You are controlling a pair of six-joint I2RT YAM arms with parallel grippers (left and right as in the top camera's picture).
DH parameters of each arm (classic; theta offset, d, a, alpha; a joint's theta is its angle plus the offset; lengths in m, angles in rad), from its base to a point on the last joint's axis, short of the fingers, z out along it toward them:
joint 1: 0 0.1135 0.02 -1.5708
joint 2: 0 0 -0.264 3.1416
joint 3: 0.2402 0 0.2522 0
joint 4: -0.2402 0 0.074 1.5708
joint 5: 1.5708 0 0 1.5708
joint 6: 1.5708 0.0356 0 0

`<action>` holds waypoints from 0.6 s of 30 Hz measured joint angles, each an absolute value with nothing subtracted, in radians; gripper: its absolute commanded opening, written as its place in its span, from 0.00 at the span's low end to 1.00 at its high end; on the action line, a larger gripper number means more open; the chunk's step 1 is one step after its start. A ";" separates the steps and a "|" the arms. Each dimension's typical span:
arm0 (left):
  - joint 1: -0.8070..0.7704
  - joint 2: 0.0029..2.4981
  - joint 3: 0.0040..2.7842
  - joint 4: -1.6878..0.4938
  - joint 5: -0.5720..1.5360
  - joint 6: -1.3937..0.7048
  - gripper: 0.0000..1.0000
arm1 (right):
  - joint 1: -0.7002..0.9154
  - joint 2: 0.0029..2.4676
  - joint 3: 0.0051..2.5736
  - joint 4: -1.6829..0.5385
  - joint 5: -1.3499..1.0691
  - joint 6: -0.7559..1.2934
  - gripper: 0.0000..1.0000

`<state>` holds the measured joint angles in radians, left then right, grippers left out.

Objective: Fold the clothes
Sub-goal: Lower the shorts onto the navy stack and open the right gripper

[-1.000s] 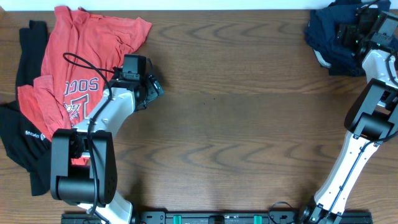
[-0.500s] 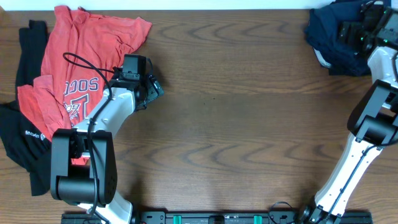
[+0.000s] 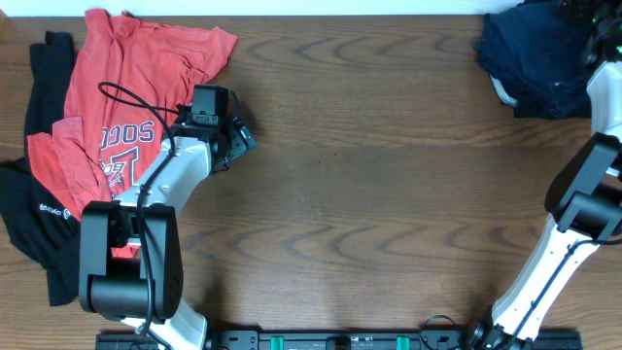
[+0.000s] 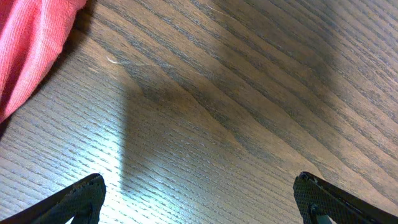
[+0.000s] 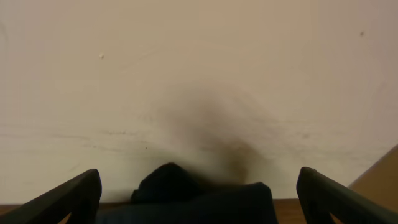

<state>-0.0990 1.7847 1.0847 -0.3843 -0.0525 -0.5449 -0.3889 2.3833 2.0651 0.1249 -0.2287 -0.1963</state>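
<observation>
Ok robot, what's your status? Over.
Both jaws open, empty. Red shirt crumpled by left arm, navy clothes at far right corner. Black clothes lie under red shirt.

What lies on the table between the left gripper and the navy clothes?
Nothing: the wooden table is bare from the left gripper to the navy clothes, in the overhead view.

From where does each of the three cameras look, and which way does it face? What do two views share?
Overhead: fixed above the table, looking straight down; both arms show, with red shirt left and navy clothes far right.
Left wrist: on the left arm, facing down at bare wood; left pincer tips show, open.
Right wrist: on the right arm, facing a pale wall; right pincer tips show, open.
Shared: the left wrist view also catches the red shirt's edge; the right wrist view the navy clothes.
</observation>
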 measured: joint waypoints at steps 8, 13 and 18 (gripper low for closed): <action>-0.099 1.785 1.085 -0.384 -0.052 -0.545 0.98 | -0.365 2.536 2.065 0.134 -0.212 -0.191 0.99; -0.099 1.785 1.085 -0.384 -0.052 -0.545 0.98 | -0.345 2.619 2.065 0.124 -0.202 -0.187 0.99; -0.099 1.785 1.082 -0.384 -0.052 -0.545 0.98 | -0.337 2.621 2.077 0.112 -0.187 -0.187 0.99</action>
<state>-0.0990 1.7847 1.0824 -0.3843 -0.0525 -0.5449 -0.3374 2.6205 2.0773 0.1123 -0.1867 -0.1875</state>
